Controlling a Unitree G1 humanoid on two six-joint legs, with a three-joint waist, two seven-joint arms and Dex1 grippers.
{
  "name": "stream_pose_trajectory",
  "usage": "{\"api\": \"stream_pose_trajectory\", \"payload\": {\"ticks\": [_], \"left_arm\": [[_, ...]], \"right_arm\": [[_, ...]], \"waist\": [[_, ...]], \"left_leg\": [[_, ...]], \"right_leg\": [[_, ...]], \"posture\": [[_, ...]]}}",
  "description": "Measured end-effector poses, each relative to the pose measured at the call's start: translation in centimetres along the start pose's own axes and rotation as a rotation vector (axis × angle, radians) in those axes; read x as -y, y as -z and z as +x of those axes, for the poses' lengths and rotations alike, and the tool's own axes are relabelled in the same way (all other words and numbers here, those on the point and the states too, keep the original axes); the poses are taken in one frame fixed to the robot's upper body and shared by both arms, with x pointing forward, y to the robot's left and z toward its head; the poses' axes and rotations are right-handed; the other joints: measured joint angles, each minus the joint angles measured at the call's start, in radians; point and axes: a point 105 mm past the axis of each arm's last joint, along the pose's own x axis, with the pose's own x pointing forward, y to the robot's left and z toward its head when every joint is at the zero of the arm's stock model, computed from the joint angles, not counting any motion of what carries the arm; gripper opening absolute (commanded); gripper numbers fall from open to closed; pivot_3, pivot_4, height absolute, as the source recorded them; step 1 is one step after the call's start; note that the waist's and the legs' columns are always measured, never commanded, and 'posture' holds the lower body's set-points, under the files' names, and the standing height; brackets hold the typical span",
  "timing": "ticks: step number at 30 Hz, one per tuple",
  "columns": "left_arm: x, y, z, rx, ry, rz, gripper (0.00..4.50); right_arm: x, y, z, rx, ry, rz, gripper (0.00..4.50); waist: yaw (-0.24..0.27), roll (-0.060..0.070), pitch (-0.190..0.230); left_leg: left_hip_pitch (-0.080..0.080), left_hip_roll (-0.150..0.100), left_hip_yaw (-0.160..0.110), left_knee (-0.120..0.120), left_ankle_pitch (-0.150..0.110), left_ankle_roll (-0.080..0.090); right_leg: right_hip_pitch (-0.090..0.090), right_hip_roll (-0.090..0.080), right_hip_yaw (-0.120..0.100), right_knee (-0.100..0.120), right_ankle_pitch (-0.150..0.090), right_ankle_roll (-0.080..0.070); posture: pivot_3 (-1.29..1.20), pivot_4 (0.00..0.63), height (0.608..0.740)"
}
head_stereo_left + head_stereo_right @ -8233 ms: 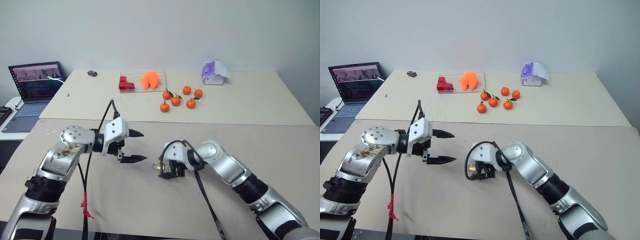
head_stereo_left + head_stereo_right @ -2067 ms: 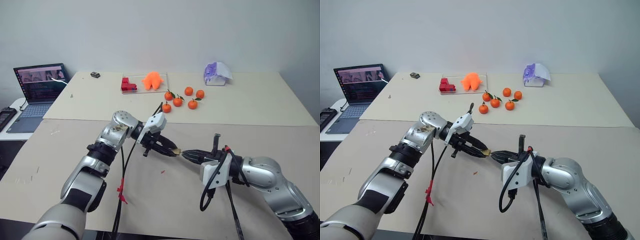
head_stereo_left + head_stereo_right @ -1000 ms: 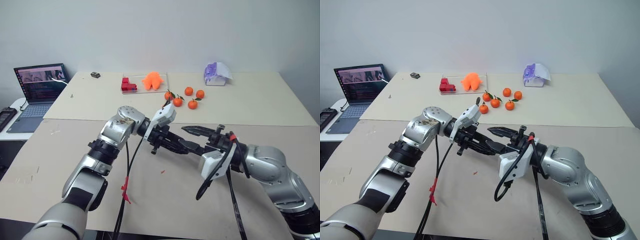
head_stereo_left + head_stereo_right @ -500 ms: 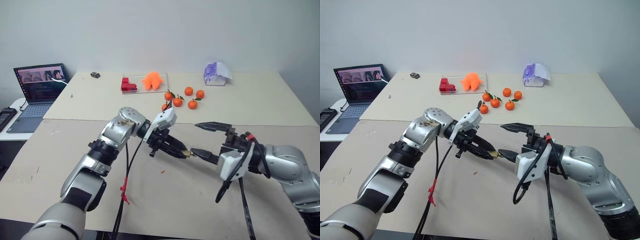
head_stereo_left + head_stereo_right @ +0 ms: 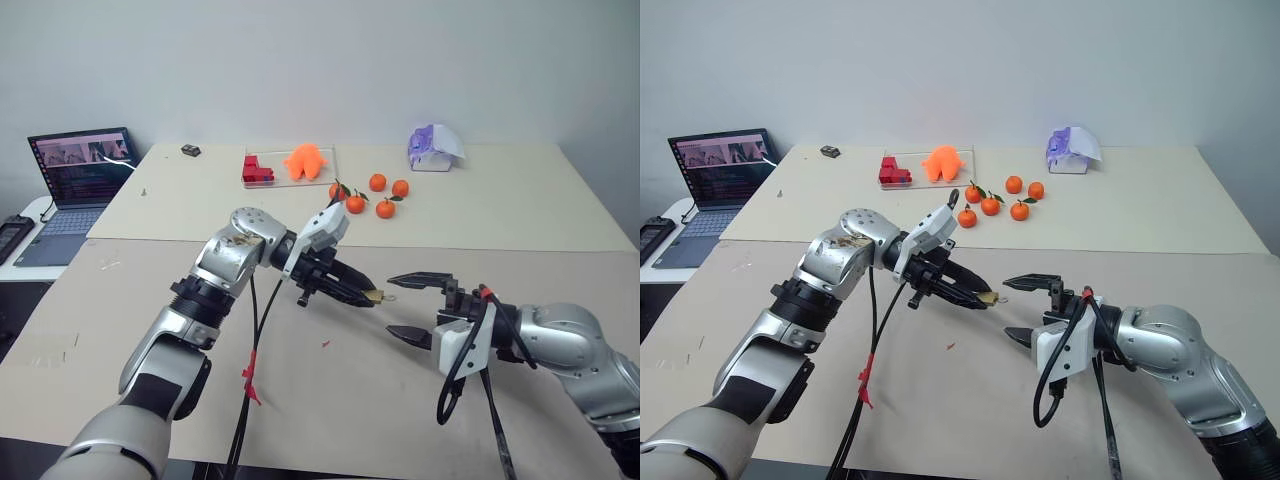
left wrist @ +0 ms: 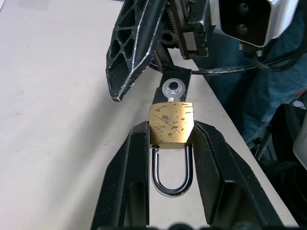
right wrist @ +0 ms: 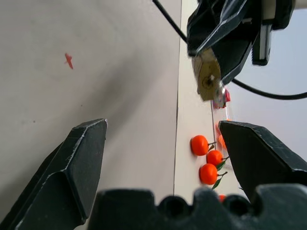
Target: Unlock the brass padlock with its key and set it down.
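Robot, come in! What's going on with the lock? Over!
Left hand shut on padlock, key sticking out of it. Right hand wide open, holding nothing. Shackle not popped. Nothing between them.

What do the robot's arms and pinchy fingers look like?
Both arms are shiny silver metal with black bands at the joints and looping black cables. The left arm carries a small red tag on its cable. Each tool, the left tool and the right tool, has two pointed black fingers on a white block.

Left gripper (image 5: 366, 297) jaws clamped; right gripper (image 5: 405, 307) jaws spread wide, facing it.
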Motion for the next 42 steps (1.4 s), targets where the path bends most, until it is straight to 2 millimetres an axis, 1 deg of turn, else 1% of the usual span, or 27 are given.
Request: {"api": "stream_pose_trajectory", "payload": {"ticks": [9,12,19,20,24,26,29,32,34,36,39,42], "left_arm": [[0.0,0.0,0.0,-0.001,0.004,0.001,0.8],[0.1,0.0,0.0,-0.001,0.005,0.001,0.8],[0.3,0.4,-0.3,-0.008,0.004,-0.005,0.8],[0.3,0.6,-0.4,-0.012,0.0,-0.01,0.8],[0.3,1.3,-1.6,-0.034,-0.029,-0.031,0.8],[0.3,1.3,-1.8,-0.037,-0.039,-0.034,0.8],[0.2,1.3,-1.8,-0.035,-0.043,-0.034,0.8],[0.1,1.1,-1.2,-0.018,-0.03,-0.023,0.8],[-0.1,0.8,-0.7,-0.006,-0.026,-0.011,0.8],[-0.3,0.4,-0.3,0.002,-0.02,0.005,0.8],[-0.4,0.2,0.0,0.009,-0.013,0.012,0.8],[-0.4,0.2,0.0,0.008,-0.01,0.011,0.8]], "right_arm": [[0.6,-1.5,0.1,0.042,0.005,0.006,4.42],[0.7,-1.7,0.0,0.042,0.008,0.0,4.42],[1.1,-1.2,-0.4,0.023,0.025,-0.008,4.42],[1.3,-0.9,-0.6,0.013,0.029,-0.012,4.42],[1.1,1.1,-1.8,-0.056,0.023,-0.003,4.42],[1.1,1.4,-1.9,-0.062,0.025,0.004,4.42],[1.3,1.0,-1.6,-0.032,0.04,0.007,4.42],[1.4,-0.3,-0.6,0.027,0.047,0.005,4.42],[1.7,-1.3,0.2,0.071,0.061,0.012,4.42],[2.1,-2.0,0.6,0.094,0.072,0.01,4.42],[2.3,-2.4,0.8,0.104,0.074,0.007,4.42],[2.3,-2.3,0.9,0.093,0.072,0.014,4.42]], "waist": [[0.0,0.0,0.0],[0.001,0.0,0.0],[0.0,0.0,0.0],[0.0,0.0,0.0],[0.001,0.0,0.0],[0.001,0.0,0.0],[0.0,0.0,0.0],[0.001,0.0,0.0],[0.001,0.0,0.0],[0.002,0.0,0.0],[0.003,0.0,0.0],[0.002,0.0,0.0]], "left_leg": [[0.0,0.0,0.0,0.0,0.0,0.0],[0.0,0.0,0.0,0.0,0.0,0.0],[0.0,0.0,0.0,0.0,0.0,0.0],[0.0,0.0,0.0,0.0,0.0,0.0],[0.0,0.0,0.0,0.0,0.0,0.0],[0.0,0.0,0.0,0.0,0.0,0.0],[0.0,0.0,0.0,0.0,0.0,0.0],[0.0,0.0,0.0,0.0,0.0,0.0],[0.0,0.0,0.0,0.0,0.0,0.0],[0.0,0.0,0.0,0.0,0.0,0.0],[0.0,0.0,0.0,0.0,0.0,0.0],[0.0,0.0,0.0,0.0,0.0,0.0]], "right_leg": [[0.0,0.0,0.0,0.0,0.0,0.0],[0.0,0.0,0.0,0.0,0.0,0.0],[0.0,0.0,0.0,0.0,0.0,0.0],[0.0,0.0,0.0,0.0,0.0,0.0],[0.0,0.0,0.0,0.0,0.0,0.0],[0.0,0.0,0.0,0.0,0.0,0.0],[0.0,0.0,0.0,0.0,0.0,0.0],[0.0,0.0,0.0,0.0,0.0,0.0],[0.0,0.0,0.0,0.0,0.0,0.0],[0.0,0.0,0.0,0.0,0.0,0.0],[0.0,0.0,0.0,0.0,0.001,-0.001],[0.0,0.0,0.0,0.0,0.001,-0.001]], "posture": [[0.0,0.15,0.724],[0.0,0.15,0.724],[0.0,0.15,0.724],[0.0,0.15,0.724],[0.0,0.15,0.724],[0.0,0.15,0.724],[0.0,0.15,0.724],[0.0,0.15,0.724],[0.0,0.15,0.724],[0.0,0.15,0.724],[0.0,0.15,0.724],[0.0,0.15,0.724]]}}
